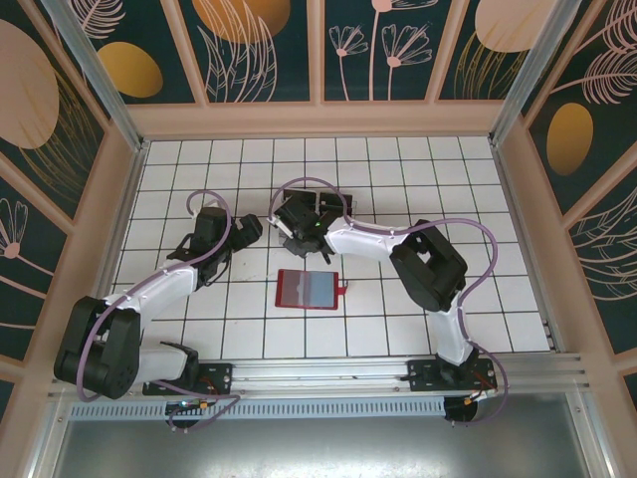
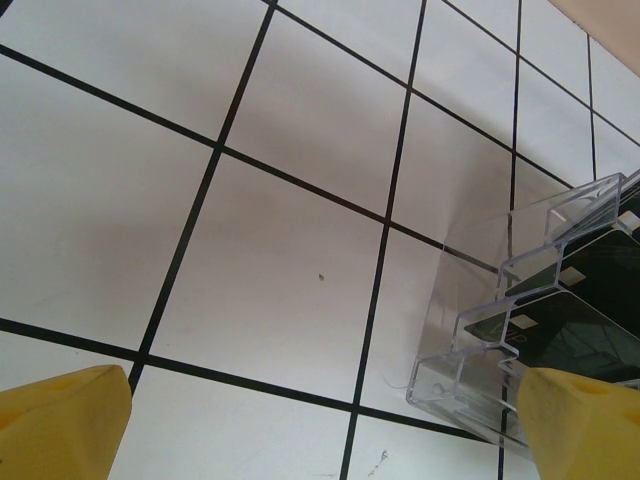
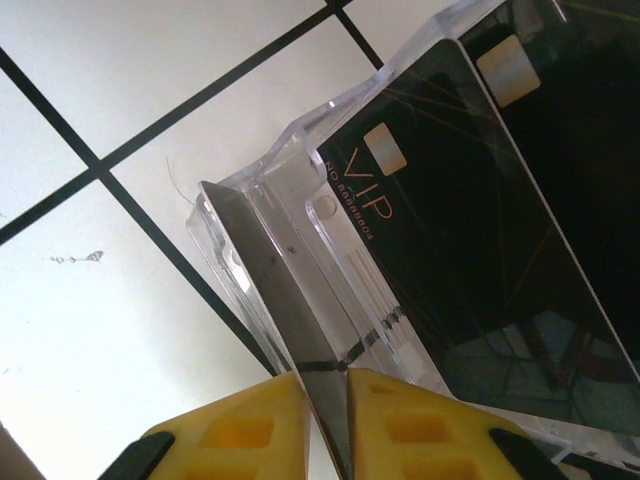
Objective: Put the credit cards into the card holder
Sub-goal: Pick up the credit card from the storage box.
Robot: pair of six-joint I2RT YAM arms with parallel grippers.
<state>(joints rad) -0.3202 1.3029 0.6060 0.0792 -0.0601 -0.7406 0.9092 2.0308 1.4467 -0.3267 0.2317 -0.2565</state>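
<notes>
Credit card [image 3: 264, 272] sits between closing right fingers [image 3: 235, 435].

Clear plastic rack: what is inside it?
Dark credit cards stand in the rack's stepped slots, one marked VIP. The right tool is closing on a thin sheet in the front slot, likely another card. Cards further back are partly covered by those in front.

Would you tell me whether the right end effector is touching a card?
Touching. In the right wrist view, the right end effector is closing on a thin card, seen edge-on, between its yellow fingers at the clear rack.
</notes>
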